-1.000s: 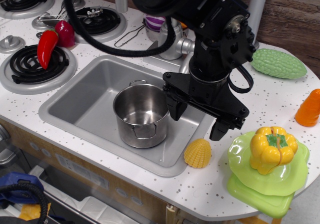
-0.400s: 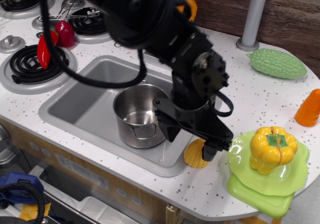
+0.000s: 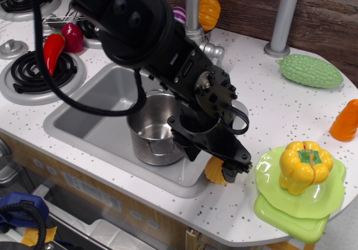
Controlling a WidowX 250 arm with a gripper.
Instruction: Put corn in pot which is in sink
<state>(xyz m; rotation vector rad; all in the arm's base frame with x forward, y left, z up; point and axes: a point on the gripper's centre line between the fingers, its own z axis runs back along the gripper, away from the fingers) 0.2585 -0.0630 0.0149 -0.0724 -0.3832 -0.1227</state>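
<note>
Corn first: we see the left part of the small yellow ribbed toy corn piece [image 3: 213, 169], lying on the white speckled countertop [image 3: 268, 110] just beside the right front corner of the rectangular grey plastic sink [image 3: 92, 127], outside the basin. The black gripper [image 3: 208, 161] sits low over it, one finger at the sink's rim on the left and the other [image 3: 231, 171] covering the corn's right side. Its jaws stand wide, straddling the corn; we cannot tell whether either finger touches it.

Compared with a second ago, when the gripper hung higher with the whole corn exposed below it, the arm has dropped and swung toward the front edge, and the corn, which has not shifted, is now partly hidden. Since 0.4 seconds ago the gripper has sunk slightly lower still.

We find the shiny stainless steel cylindrical pot [image 3: 152, 135] upright in the sink, empty, in the same spot as before, its right rim masked by the black arm [image 3: 151, 37].

At right, the yellow bell pepper [image 3: 305, 165] rests on stacked light green plates [image 3: 274, 202]. A bumpy green gourd [image 3: 311, 70] and an orange carrot-like piece [image 3: 345, 121] lie further back. A red chilli pepper [image 3: 51, 51] lies across a black coil burner [image 3: 31, 71] at left.
</note>
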